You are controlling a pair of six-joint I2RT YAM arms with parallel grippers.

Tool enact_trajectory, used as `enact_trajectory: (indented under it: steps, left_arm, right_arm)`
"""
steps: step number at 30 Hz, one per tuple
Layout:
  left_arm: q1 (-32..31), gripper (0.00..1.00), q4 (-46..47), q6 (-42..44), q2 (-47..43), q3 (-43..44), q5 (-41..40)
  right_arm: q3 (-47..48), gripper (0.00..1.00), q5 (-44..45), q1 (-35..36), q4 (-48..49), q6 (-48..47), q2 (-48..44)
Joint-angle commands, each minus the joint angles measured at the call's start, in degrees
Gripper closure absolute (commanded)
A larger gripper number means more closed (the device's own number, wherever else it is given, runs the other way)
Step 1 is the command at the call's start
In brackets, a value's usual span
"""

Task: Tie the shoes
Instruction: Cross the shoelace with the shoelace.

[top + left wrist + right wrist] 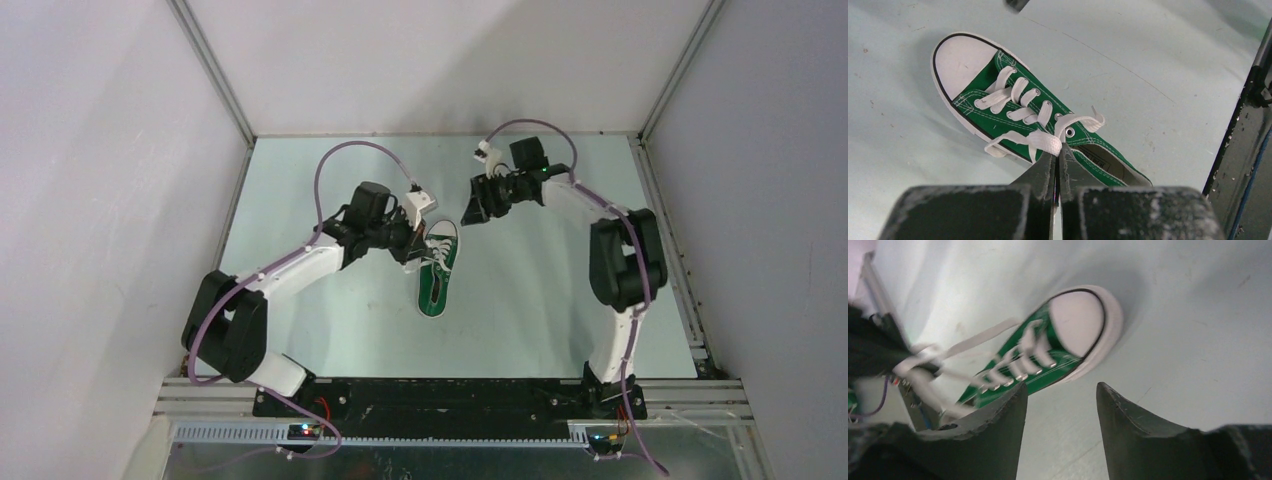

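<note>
The green canvas sneaker lies near the table's middle, its white toe cap pointing away from the arm bases; it also shows in the left wrist view and the right wrist view. My left gripper is at the shoe's left side by the tongue, shut on a white lace and holding it just above the shoe. My right gripper is open and empty, above the table just beyond the toe, to its right. In the right wrist view its fingers frame bare table.
The pale green table is enclosed by white walls with metal rails along its edges. The table's near edge and the black bar along it show at the right of the left wrist view. Both arm bases sit on the black bar at the near edge.
</note>
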Motion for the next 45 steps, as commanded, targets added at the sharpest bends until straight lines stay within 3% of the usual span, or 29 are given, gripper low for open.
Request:
enact_trajectory:
  steps: [1,8,15,22,26,28,33,40,45]
  left_arm:
    - [2.57,0.95,0.59,1.06,0.48,3.09,5.52]
    - [5.68,0.92,0.59,-1.58,5.38,7.53,12.71]
    - [6.1,0.89,0.83,-3.22,6.39,8.11,14.69]
    - [6.29,0.89,-0.8,-2.59,7.16,8.88,16.02]
    - [6.36,0.89,-1.14,-2.42,7.56,8.9,16.39]
    - [6.47,0.89,-1.35,-2.44,7.77,9.04,16.47]
    - [7.1,0.87,-1.31,-3.57,8.76,9.03,16.7]
    - [8.37,0.78,-0.56,-5.1,9.86,8.85,16.9]
    - [8.9,0.77,-1.57,-5.62,11.67,10.36,17.26]
  right_arm:
    - [1.04,0.43,-11.14,-0.3,-8.74,-14.09,-12.48]
    - [-1.91,0.39,-9.36,6.43,-15.54,-24.68,-15.85]
    - [-1.47,0.39,2.07,11.09,-7.64,-13.34,-12.24]
    - [-0.36,0.38,6.33,12.52,-4.33,-11.32,-9.88]
    - [0.82,0.48,6.05,13.85,-3.8,-12.54,-8.54]
    - [1.54,0.58,5.3,14.14,-3.97,-13.39,-8.19]
    - [3.01,0.99,5.19,14.28,-5.74,-16.06,-8.92]
    - [2.79,1.0,5.22,13.32,-7.87,-17.67,-12.12]
    - [2.3,1.0,2.38,12.77,-9.49,-18.26,-13.8]
